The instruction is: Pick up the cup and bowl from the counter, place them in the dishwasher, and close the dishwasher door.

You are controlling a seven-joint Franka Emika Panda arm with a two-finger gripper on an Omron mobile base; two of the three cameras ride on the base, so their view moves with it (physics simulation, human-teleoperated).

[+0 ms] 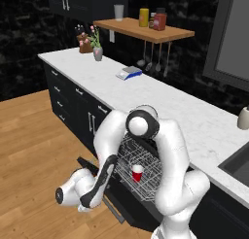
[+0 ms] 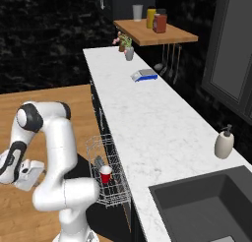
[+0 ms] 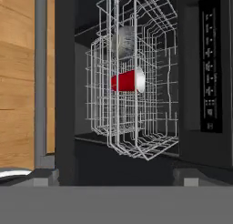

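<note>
The red cup (image 1: pixel 137 173) stands in the white wire rack (image 1: pixel 146 158) pulled out of the dishwasher (image 3: pixel 191 82); in the right base view the cup (image 2: pixel 105 176) has the grey bowl (image 2: pixel 100 162) just behind it. Seen from the rolled hand view, the cup (image 3: pixel 127 81) lies sideways in the rack with the bowl (image 3: pixel 124 42) above it. The dishwasher door (image 3: pixel 66 82) hangs open, its silver bar handle (image 3: pixel 40 77) close to the hand. My gripper (image 1: pixel 80 182) (image 2: pixel 37 174) (image 3: pixel 116 180) is low beside the door's outer edge, open and holding nothing, facing the rack.
The counter (image 1: pixel 146 92) carries a blue-and-white scale (image 1: pixel 129 73), a flower vase (image 1: pixel 97 51) and a soap dispenser (image 2: pixel 224 143) by the sink (image 2: pixel 206 201). A wooden shelf (image 1: pixel 146 31) holds jars. Wooden floor (image 1: pixel 34 145) spreads left of the door.
</note>
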